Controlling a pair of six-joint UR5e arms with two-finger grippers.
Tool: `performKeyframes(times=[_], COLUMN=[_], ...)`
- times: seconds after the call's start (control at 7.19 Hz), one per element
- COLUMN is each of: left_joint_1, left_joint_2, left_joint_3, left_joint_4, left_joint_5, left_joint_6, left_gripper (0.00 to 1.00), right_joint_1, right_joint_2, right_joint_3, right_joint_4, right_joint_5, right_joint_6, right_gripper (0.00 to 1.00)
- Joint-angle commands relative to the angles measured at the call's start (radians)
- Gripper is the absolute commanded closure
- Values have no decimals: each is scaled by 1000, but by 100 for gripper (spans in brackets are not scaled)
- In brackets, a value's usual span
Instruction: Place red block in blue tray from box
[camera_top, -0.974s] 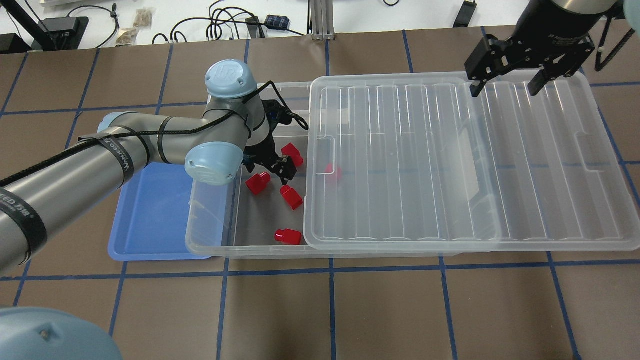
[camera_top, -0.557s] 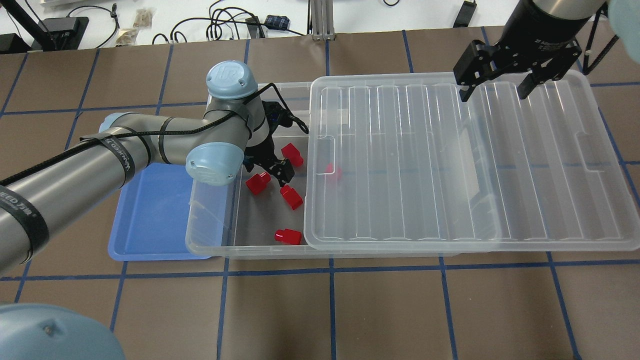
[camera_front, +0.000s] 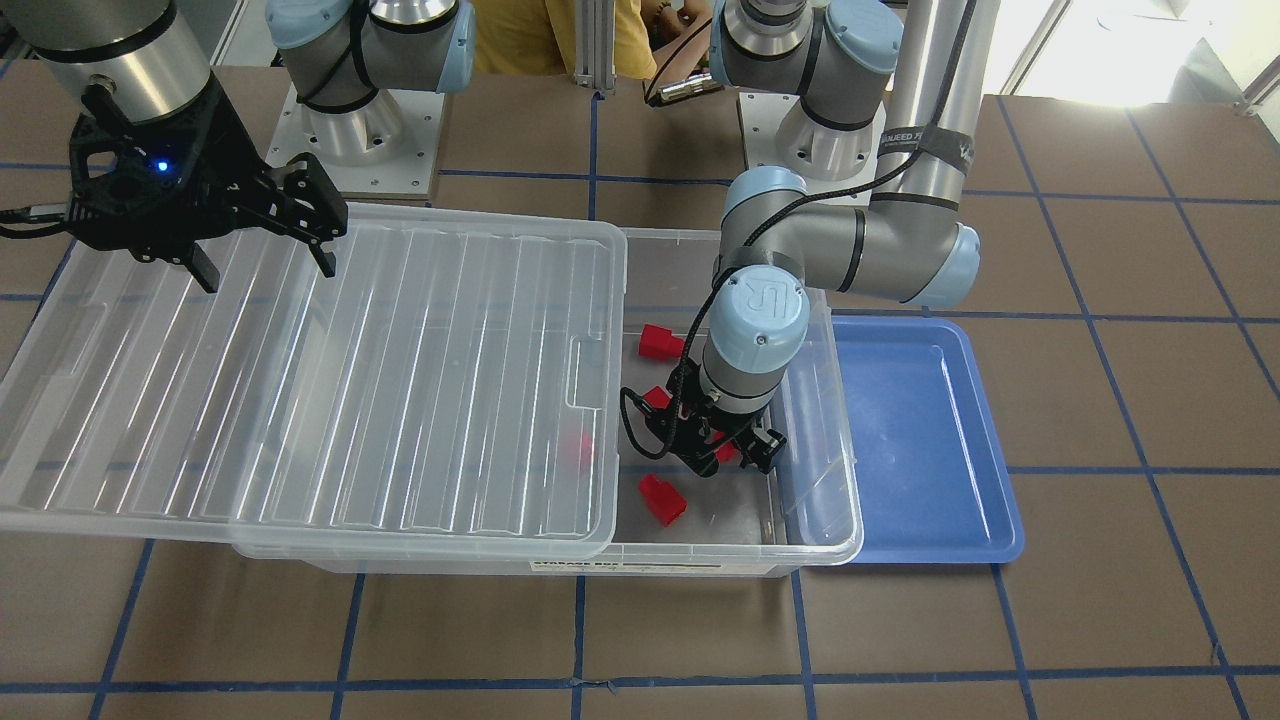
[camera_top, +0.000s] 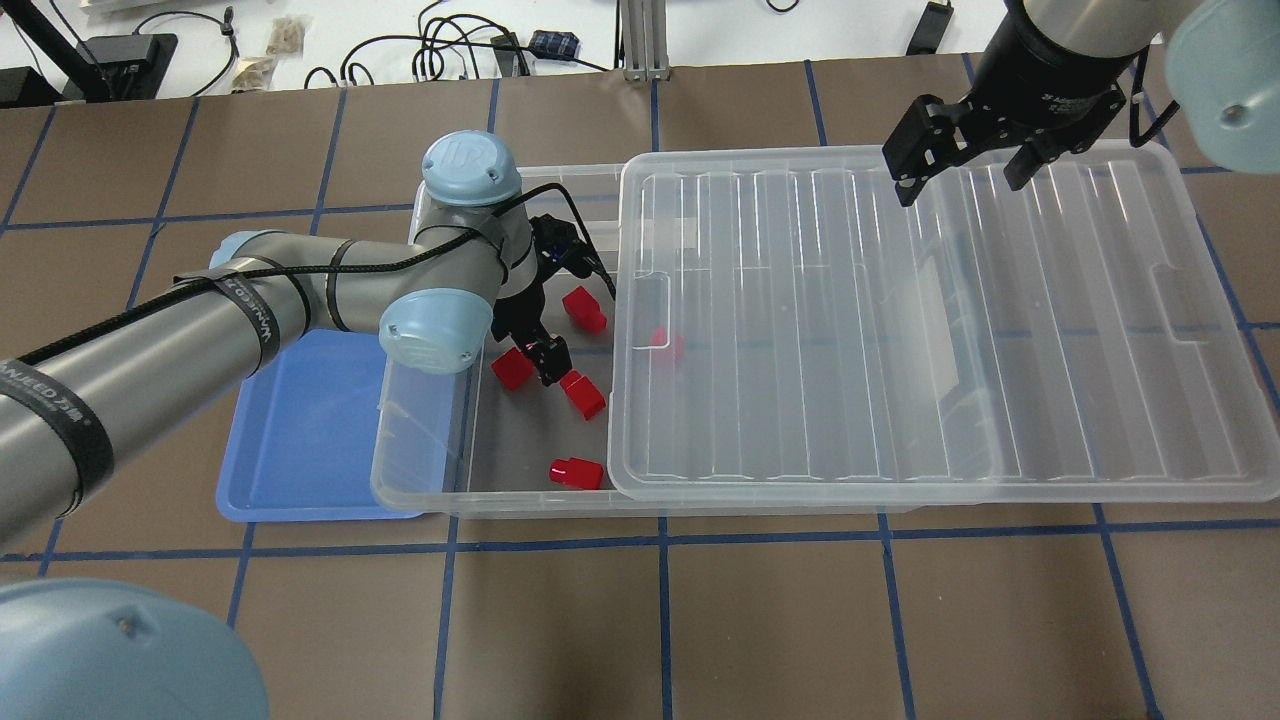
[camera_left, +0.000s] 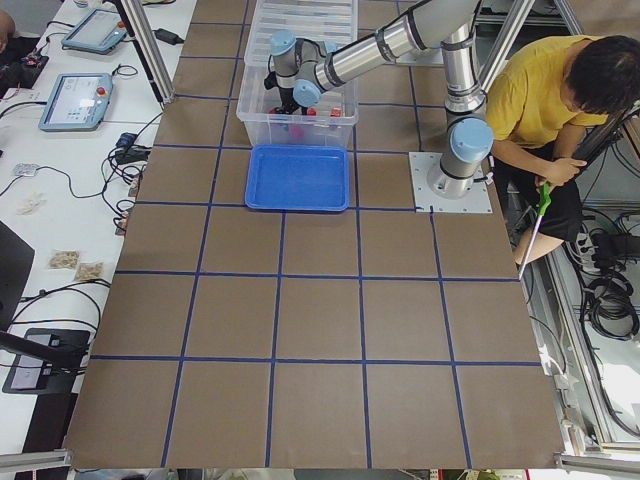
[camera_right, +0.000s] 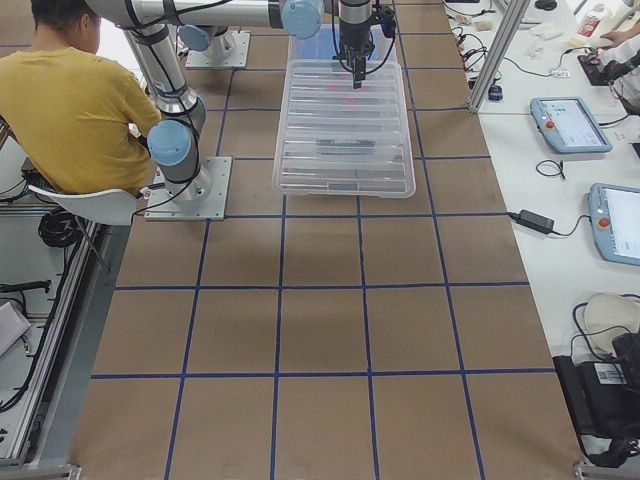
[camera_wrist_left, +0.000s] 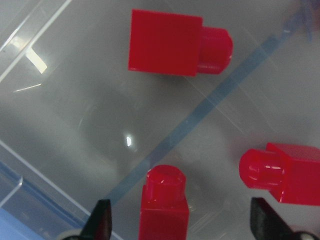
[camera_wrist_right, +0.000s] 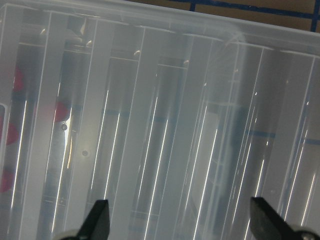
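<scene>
Red block (camera_wrist_left: 165, 207) under spread left fingers (camera_wrist_left: 101, 221); box (camera_top: 420, 482) wall near.

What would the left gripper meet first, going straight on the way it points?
Probably the red block, between the open jaws of the left gripper; then the floor of the box.

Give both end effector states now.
Left end effector: open, straddling a red block, not gripping.
Right end effector: open, empty, above the lid.
</scene>
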Motion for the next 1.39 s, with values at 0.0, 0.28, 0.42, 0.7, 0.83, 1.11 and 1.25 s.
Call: performKeyframes(times=[0.0, 0.28, 0.42, 0.7, 0.83, 1.11, 1.25], left_joint_1=[2, 3, 3, 2, 2, 0, 0], left_joint_2=[-7, -9, -16, -19, -19, -12, 6], left_joint_3=[1, 1, 1, 1, 1, 4, 14], left_joint_4=[-2, -2, -3, -3, -3, 1, -6], left_joint_5=[0, 1, 1, 3, 4, 1, 3], left_joint_6=[3, -3, -6, -7, -9, -41, -79], left_gripper=[11, 50, 54, 84, 88, 95, 95], right_joint_1=[-1, -1, -1, -1, -1, -1, -1], right_joint_2=[1, 2, 2, 2, 5, 7, 8], right_joint_3=[-6, -12, -12, -11, -11, -9, -11], right_joint_4=[-5, -5, -5, -5, -13, -27, -27], right_joint_5=[5, 6, 6, 8, 8, 8, 8], right_joint_6=[2, 4, 5, 10, 11, 12, 12], right_gripper=[0, 0, 0, 0, 0, 0, 0])
